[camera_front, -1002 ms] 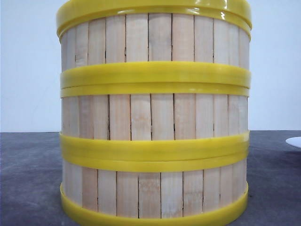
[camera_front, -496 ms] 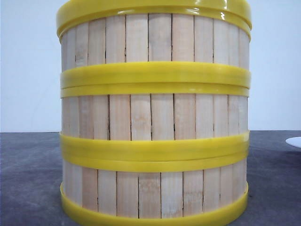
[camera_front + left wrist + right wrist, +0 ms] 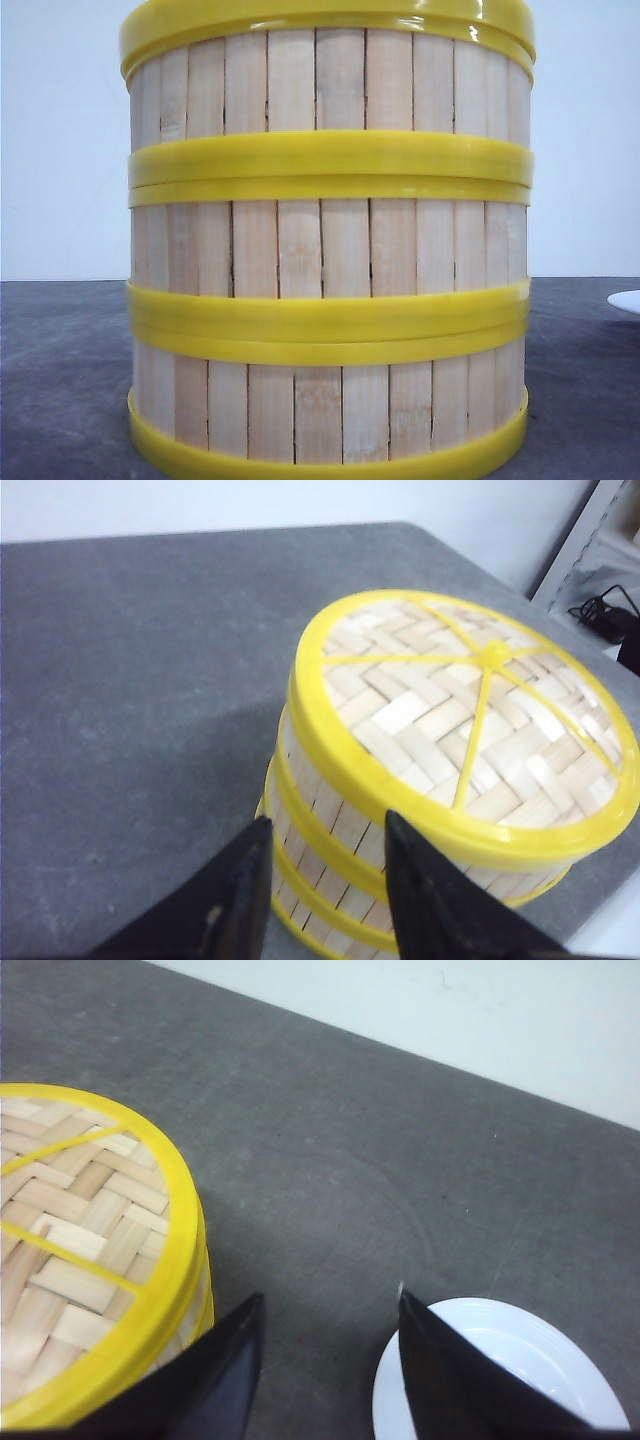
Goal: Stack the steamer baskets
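Three steamer baskets stand stacked in one column on the grey table, filling the front view. A flat yellow lid with a woven top caps the column; it shows again as the lid in the right wrist view. My left gripper is open above and beside the stack's wall, holding nothing. My right gripper is open over bare table between the stack and a white plate, with nothing between its fingers. Neither gripper shows in the front view.
A white plate lies on the table right of the stack; its edge shows in the front view. The grey table ends at a pale wall. A shelf with black cables stands beyond the table's corner.
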You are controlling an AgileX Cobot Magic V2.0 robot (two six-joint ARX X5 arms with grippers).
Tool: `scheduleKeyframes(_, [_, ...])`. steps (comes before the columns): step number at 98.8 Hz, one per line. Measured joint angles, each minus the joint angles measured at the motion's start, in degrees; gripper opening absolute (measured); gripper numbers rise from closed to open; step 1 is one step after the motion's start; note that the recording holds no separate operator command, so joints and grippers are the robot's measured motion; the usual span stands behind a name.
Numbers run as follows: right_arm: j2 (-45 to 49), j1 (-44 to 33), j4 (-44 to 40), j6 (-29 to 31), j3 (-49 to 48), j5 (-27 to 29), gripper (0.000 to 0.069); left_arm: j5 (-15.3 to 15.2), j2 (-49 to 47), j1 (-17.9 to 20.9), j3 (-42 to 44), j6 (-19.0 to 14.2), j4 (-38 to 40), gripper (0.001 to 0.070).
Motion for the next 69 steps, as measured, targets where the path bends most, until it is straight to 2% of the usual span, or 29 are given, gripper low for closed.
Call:
scheduleKeyframes(17, [0.0, 0.0, 1.79, 0.59, 0.0, 0.0, 0.0243, 0.0, 0.0, 0.0, 0.0, 0.0, 0.13, 0.0192])
scheduleKeyframes(22, [-0.02, 0.0, 2.01, 0.63, 0.0, 0.0, 0.0182, 0.0, 0.0, 0.0, 0.0, 0.0, 0.37, 0.0167])
scheduleKeyframes(28, [-0.02, 0.0, 2.16, 0.59, 0.0, 0.0, 0.0081, 0.0, 0.0, 0.0, 0.0, 0.0, 0.44, 0.0084])
scheduleKeyframes(36, [0.0, 0.0, 2.4, 0.61, 0.0, 0.0, 0.0027, 0.0, 0.0, 0.0, 0.0, 0.0, 0.52, 0.0031])
scheduleKeyframes(69, [0.0, 0.0, 2.64, 0.61, 0.0, 0.02, 0.0005, 0.0, 0.0, 0.0, 0.0, -0.02, 0.68, 0.0016])
